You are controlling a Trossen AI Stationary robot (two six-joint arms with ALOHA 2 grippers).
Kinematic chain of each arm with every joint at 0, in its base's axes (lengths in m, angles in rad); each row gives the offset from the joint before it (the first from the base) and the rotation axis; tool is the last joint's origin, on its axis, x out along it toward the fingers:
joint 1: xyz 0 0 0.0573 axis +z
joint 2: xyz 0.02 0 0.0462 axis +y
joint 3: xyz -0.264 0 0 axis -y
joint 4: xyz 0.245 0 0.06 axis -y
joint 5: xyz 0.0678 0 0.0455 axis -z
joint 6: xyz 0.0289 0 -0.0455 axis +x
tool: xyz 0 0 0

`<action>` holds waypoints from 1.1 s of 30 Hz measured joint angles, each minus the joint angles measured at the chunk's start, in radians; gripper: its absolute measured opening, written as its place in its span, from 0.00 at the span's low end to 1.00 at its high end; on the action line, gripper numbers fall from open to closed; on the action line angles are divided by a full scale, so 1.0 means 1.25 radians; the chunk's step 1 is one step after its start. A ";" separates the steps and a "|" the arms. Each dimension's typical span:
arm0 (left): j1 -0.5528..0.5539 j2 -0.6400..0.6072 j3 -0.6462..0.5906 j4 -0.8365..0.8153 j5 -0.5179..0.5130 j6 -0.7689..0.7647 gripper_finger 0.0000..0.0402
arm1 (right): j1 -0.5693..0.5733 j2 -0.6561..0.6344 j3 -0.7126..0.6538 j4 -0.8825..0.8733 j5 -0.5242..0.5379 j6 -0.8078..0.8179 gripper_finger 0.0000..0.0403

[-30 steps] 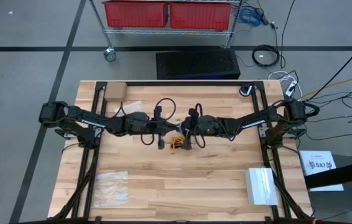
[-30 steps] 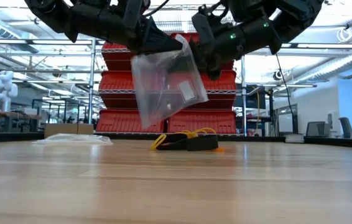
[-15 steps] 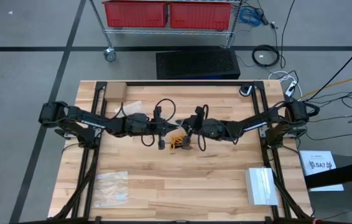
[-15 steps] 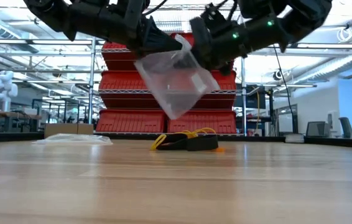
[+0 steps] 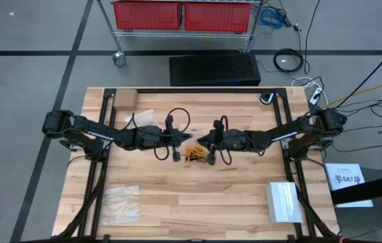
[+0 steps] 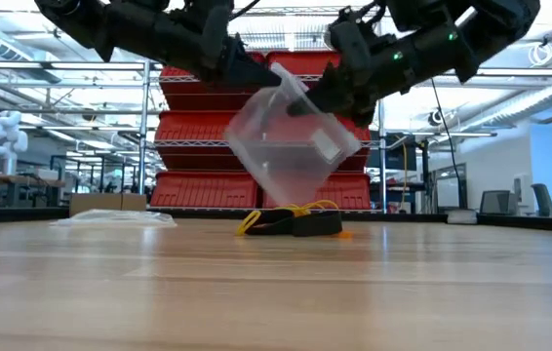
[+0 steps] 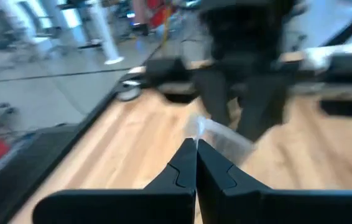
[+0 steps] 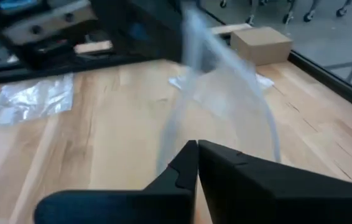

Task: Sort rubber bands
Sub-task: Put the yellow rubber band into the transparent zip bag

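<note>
Bag up, nothing sorted yet.
My left fingers (image 6: 256, 73) and right fingers (image 6: 320, 97) pinch the clear bag (image 6: 291, 141) shut-tight; rubber bands (image 6: 291, 220) lie piled on the worktop (image 6: 276, 292).

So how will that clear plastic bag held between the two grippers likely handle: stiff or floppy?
Probably floppy: the clear plastic bag hangs bowed between the shut left gripper and right gripper. Likely very light, since pinches at its top edge carry it. Possibly slippery, being glossy film.

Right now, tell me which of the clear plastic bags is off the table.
The clear bag held up between the left pincer and right pincer, above the rubber bands. The other bags lie flat on the table.
</note>
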 joint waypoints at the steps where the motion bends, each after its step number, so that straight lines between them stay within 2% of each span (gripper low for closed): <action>1: 0.004 0.000 0.000 -0.006 -0.007 0.000 0.00 | 0.001 -0.019 0.005 -0.039 0.000 0.002 0.05; 7: 0.038 -0.005 0.000 -0.059 -0.014 0.001 0.00 | 0.018 -0.123 0.044 -0.256 0.000 0.031 0.22; 13: 0.069 -0.025 0.000 -0.072 -0.016 0.021 0.00 | 0.069 -0.154 0.046 -0.336 -0.005 0.083 0.32; 18: 0.096 -0.045 0.000 -0.086 -0.016 0.022 0.00 | 0.101 -0.071 0.046 -0.356 -0.005 0.152 0.31; 24: 0.104 -0.052 0.000 -0.101 -0.016 0.022 0.00 | 0.086 0.039 0.046 -0.342 0.006 0.204 0.29; 28: 0.104 -0.052 0.000 -0.119 -0.016 0.022 0.00 | 0.064 0.070 0.046 -0.338 0.019 0.218 0.29; 33: 0.105 -0.052 -0.001 -0.117 -0.016 0.022 0.00 | 0.051 0.095 0.046 -0.330 -0.021 0.237 0.29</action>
